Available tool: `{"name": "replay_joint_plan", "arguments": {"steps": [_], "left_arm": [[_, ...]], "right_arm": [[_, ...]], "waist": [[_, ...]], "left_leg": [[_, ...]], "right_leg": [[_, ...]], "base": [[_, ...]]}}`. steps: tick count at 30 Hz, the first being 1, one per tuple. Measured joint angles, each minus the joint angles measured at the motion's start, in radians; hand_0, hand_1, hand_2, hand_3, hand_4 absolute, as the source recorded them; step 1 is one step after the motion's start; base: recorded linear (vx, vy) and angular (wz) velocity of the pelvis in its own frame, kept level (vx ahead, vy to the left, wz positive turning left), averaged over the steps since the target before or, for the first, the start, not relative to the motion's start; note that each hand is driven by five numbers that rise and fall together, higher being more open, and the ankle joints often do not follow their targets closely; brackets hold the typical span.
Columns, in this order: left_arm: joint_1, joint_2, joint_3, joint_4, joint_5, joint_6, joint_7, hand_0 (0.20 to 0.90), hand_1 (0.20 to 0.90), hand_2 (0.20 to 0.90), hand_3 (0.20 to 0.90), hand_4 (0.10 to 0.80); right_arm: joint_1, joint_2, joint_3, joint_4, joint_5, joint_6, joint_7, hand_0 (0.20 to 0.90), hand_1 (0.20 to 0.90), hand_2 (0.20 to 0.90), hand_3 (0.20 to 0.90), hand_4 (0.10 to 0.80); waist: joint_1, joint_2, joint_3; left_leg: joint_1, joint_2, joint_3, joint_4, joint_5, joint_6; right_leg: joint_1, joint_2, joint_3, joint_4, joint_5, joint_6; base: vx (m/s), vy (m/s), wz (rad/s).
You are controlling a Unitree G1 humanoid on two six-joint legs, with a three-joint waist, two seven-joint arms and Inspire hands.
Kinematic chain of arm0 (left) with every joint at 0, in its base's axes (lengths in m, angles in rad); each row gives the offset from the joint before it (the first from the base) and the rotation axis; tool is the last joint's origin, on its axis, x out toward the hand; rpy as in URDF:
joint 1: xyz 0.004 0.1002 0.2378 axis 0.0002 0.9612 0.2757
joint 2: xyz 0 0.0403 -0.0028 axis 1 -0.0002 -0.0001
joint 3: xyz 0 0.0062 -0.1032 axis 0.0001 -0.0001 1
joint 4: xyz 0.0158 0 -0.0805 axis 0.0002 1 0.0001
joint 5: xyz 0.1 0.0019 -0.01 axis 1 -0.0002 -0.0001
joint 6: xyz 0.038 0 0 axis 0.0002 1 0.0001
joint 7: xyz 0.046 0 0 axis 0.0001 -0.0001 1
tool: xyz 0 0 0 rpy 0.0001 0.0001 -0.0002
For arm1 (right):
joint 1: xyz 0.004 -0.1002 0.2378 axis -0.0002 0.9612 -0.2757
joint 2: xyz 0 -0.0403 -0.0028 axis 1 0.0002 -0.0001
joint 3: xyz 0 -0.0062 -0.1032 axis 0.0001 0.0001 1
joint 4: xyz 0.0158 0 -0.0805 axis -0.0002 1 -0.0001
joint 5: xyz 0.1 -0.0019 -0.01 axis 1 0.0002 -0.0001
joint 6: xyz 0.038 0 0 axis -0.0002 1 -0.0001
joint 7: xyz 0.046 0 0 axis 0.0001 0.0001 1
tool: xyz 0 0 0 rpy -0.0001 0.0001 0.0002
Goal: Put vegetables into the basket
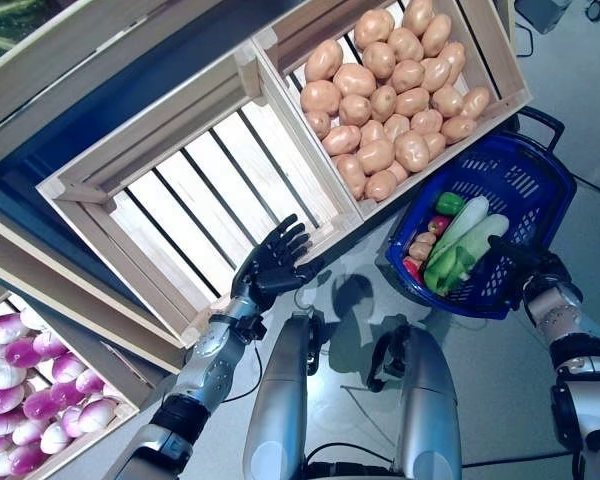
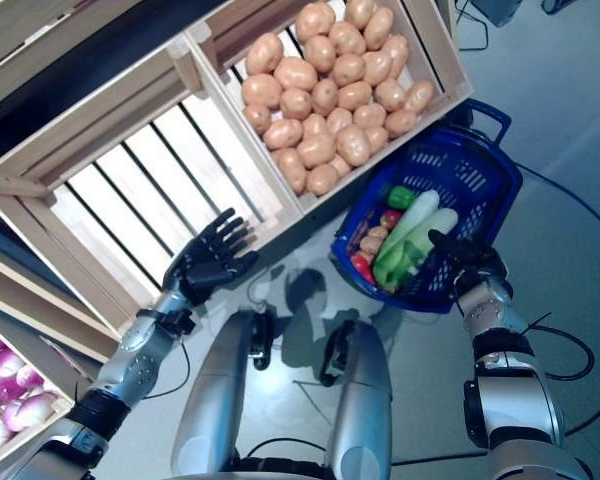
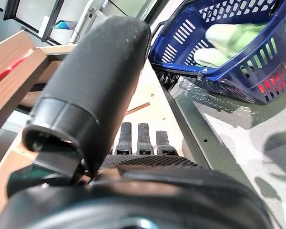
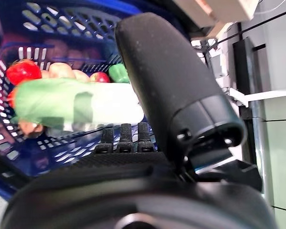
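Note:
The blue plastic basket (image 1: pixel 520 175) stands on the floor below the potato crate. In it lie long pale-green and white vegetables (image 1: pixel 467 240), a green pepper (image 1: pixel 449 203), red round ones (image 4: pixel 22 70) and small brown ones (image 1: pixel 421 246). My right hand (image 1: pixel 515 262) is at the basket's near rim with straight fingers, open and empty. My left hand (image 1: pixel 275 262) is open with fingers spread, at the front edge of the empty wooden crate (image 1: pixel 195 200), holding nothing.
A wooden crate of potatoes (image 1: pixel 390 90) sits just behind the basket. Another crate (image 1: pixel 40 400) with purple-white round vegetables is at the lower left. Grey floor (image 1: pixel 580 110) lies to the right of the basket.

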Motion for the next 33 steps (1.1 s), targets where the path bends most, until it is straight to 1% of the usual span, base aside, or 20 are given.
{"name": "replay_joint_plan", "arguments": {"steps": [3,5,7,10,13,16,18,21,23,24,27,31,33], "left_arm": [[0.003,0.0,0.0,0.001,0.0,0.0,0.0,0.9,0.9,0.9,0.9,0.8],[0.008,-0.001,0.0,0.005,0.0,0.0,-0.002,0.9,0.9,0.9,0.9,0.8],[0.023,-0.002,0.001,0.006,0.0,0.0,-0.003,0.9,0.9,0.9,0.9,0.8],[0.03,-0.006,0.002,0.036,0.003,0.0,-0.008,0.9,0.9,0.9,0.9,0.8],[0.03,-0.008,0.004,0.071,0.044,0.0,-0.003,0.9,0.9,0.9,0.9,0.8],[0.028,-0.01,0.004,0.113,0.086,0.0,0.005,0.9,0.9,0.9,0.9,0.8],[0.03,-0.014,0.004,0.164,0.109,0.0,0.01,0.9,0.9,0.9,0.9,0.8],[0.052,-0.028,0.004,0.244,0.125,0.0,-0.009,0.9,0.9,0.9,0.9,0.8],[0.079,-0.042,0.006,0.267,0.125,-0.001,-0.055,0.9,0.9,0.9,0.9,0.8],[0.106,-0.056,0.005,0.293,0.126,-0.002,-0.093,0.9,0.9,0.9,0.9,0.8],[0.149,-0.083,0.005,0.366,0.161,-0.006,-0.145,0.9,0.9,0.9,0.9,0.8],[0.199,-0.095,0.004,0.469,0.239,-0.004,-0.191,0.9,0.9,0.9,0.9,0.8],[0.227,-0.1,0.004,0.508,0.26,0.002,-0.221,0.9,0.9,0.9,0.9,0.8]], "right_arm": [[0.002,0.0,0.002,0.0,-0.005,0.0,0.029,0.9,0.9,0.9,0.9,0.8],[0.008,0.002,0.004,-0.001,-0.031,0.0,0.04,0.9,0.9,0.9,0.9,0.8],[0.021,0.003,0.005,-0.002,-0.031,0.0,0.052,0.9,0.9,0.9,0.9,0.8],[0.044,0.022,0.004,-0.014,-0.031,0.0,0.059,0.9,0.9,0.9,0.9,0.8],[0.09,0.086,0.014,-0.041,-0.043,-0.003,0.062,0.9,0.9,0.9,0.9,0.8],[0.13,0.157,0.049,-0.039,-0.07,-0.003,0.066,0.9,0.9,0.9,0.9,0.8],[0.168,0.218,0.061,-0.039,-0.071,-0.003,0.077,0.9,0.9,0.9,0.9,0.8],[0.267,0.285,0.085,-0.037,-0.108,-0.004,0.103,0.9,0.9,0.9,0.9,0.8],[0.326,0.305,0.093,-0.037,-0.11,-0.007,0.116,0.9,0.9,0.9,0.9,0.8],[0.37,0.321,0.097,-0.035,-0.111,-0.009,0.127,0.9,0.9,0.9,0.9,0.8],[0.442,0.344,0.124,-0.023,-0.147,-0.019,0.163,0.9,0.9,0.9,0.9,0.8],[0.507,0.395,0.135,-0.005,-0.159,-0.027,0.2,0.9,0.9,0.9,0.9,0.8],[0.543,0.408,0.168,-0.004,-0.195,-0.027,0.224,0.9,0.9,0.9,0.9,0.8]], "waist": [[0.002,0.0,0.0],[0.002,-0.001,0.0],[0.003,-0.001,0.0],[0.001,-0.007,-0.001],[0.001,-0.016,-0.004],[0.001,-0.036,-0.017],[0.002,-0.055,-0.037],[0.001,-0.081,-0.136],[-0.001,-0.083,-0.193],[-0.003,-0.086,-0.249],[-0.009,-0.086,-0.331],[-0.024,-0.09,-0.389],[-0.028,-0.089,-0.408]], "left_leg": [[0.032,0.001,0.001,-0.021,0.0,0.0],[0.076,0.002,0.003,-0.057,0.003,-0.005],[0.135,0.006,0.006,-0.105,0.009,-0.013],[0.236,0.016,0.016,-0.207,0.029,-0.016],[0.345,0.018,0.022,-0.339,0.068,-0.026],[0.439,0.018,0.032,-0.461,0.106,-0.028],[0.523,0.021,0.044,-0.572,0.142,-0.03],[0.62,0.019,0.057,-0.743,0.199,-0.028],[0.692,0.019,0.062,-0.84,0.225,-0.025],[0.738,0.016,0.07,-0.912,0.246,-0.021],[0.826,0.005,0.075,-1.038,0.282,-0.013],[0.896,-0.004,0.076,-1.148,0.316,-0.006],[0.916,-0.009,0.074,-1.184,0.327,-0.002]], "right_leg": [[0.031,0.003,-0.001,-0.022,0.004,0.005],[0.073,0.008,-0.002,-0.057,0.012,0.013],[0.129,0.019,-0.004,-0.107,0.025,0.017],[0.223,0.036,-0.003,-0.212,0.055,0.028],[0.324,0.062,-0.004,-0.347,0.102,0.037],[0.409,0.078,-0.004,-0.463,0.142,0.045],[0.484,0.095,-0.002,-0.571,0.182,0.051],[0.571,0.118,-0.001,-0.737,0.241,0.063],[0.644,0.132,0.001,-0.845,0.276,0.071],[0.686,0.138,0.003,-0.916,0.301,0.078],[0.772,0.149,0.009,-1.049,0.345,0.093],[0.841,0.156,0.011,-1.165,0.385,0.108],[0.864,0.158,0.012,-1.204,0.398,0.113]], "base": [[0.044,0.025,-0.02],[0.063,0.019,-0.06],[0.07,0.02,-0.09],[0.1,0.012,-0.13],[0.119,0.002,-0.11],[0.137,-0.003,-0.1],[0.14,0.009,-0.15],[0.145,0.027,-0.11],[0.1,0.037,-0.1],[0.056,0.034,-0.1],[0.057,0.034,-0.08],[0.036,0.035,-0.02],[0.016,0.029,0.02]]}}
